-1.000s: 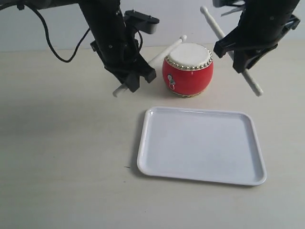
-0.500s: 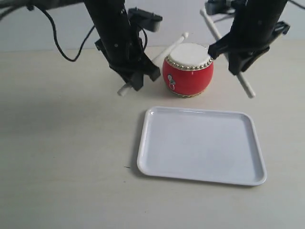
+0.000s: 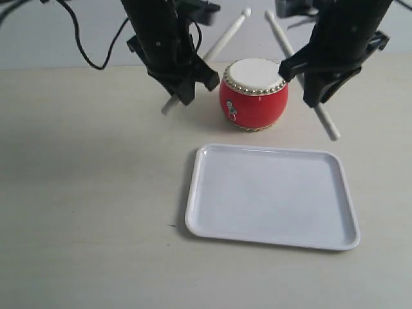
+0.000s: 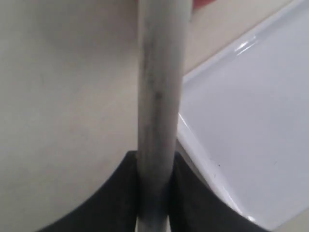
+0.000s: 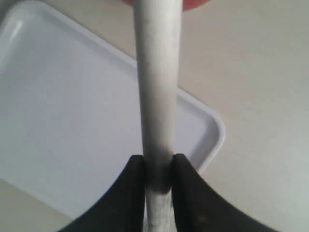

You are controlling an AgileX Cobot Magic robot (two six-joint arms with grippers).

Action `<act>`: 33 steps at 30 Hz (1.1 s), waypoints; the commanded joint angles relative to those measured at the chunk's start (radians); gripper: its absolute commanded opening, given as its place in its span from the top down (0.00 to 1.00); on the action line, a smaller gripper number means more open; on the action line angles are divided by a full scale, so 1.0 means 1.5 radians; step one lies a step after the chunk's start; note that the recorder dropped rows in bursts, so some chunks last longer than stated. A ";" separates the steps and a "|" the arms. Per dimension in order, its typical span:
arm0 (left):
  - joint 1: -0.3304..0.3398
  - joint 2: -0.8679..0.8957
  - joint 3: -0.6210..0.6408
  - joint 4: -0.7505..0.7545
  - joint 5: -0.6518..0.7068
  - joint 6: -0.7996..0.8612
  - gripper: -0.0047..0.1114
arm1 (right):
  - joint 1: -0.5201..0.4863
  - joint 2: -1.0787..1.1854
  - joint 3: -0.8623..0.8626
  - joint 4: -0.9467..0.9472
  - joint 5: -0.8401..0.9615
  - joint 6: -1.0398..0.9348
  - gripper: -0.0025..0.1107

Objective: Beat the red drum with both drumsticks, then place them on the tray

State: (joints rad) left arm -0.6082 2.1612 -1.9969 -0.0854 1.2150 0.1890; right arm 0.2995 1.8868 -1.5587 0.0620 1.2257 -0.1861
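The left gripper (image 3: pixel 183 89) was clamped tight on the left drumstick (image 3: pixel 225 38), a slim pale cream wooden stick. It bit low on the shaft, so only a short butt end poked out beneath the black fingers. The left wrist view showed the two jaws pinching it from both sides. Over on the other side, the right gripper (image 3: pixel 320 82) was closed the same way on the right drumstick (image 3: pixel 327 123), its twin, with a longer tail hanging below the jaws. And there between them sat the small squat red drum (image 3: pixel 253 100), cream skin on top and gold studs round the rim, just beside each gripper and touching neither. Both sticks slanted up and inward, their rounded tips near one another, high over the skin and clear of it. Both black arms came down steeply from above, wrists tilted toward the drum. The flat white rectangular plastic tray (image 3: pixel 270 193) lay on the pale table (image 3: pixel 84 193), in front of the drum and near it.
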 commanded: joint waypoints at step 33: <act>-0.016 0.015 0.001 0.010 0.004 -0.002 0.96 | -0.002 0.049 0.013 0.037 -0.017 -0.014 0.98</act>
State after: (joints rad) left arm -0.6289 2.2474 -1.9869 -0.0757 1.2177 0.1967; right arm 0.2995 1.8677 -1.5440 0.0787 1.2154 -0.1983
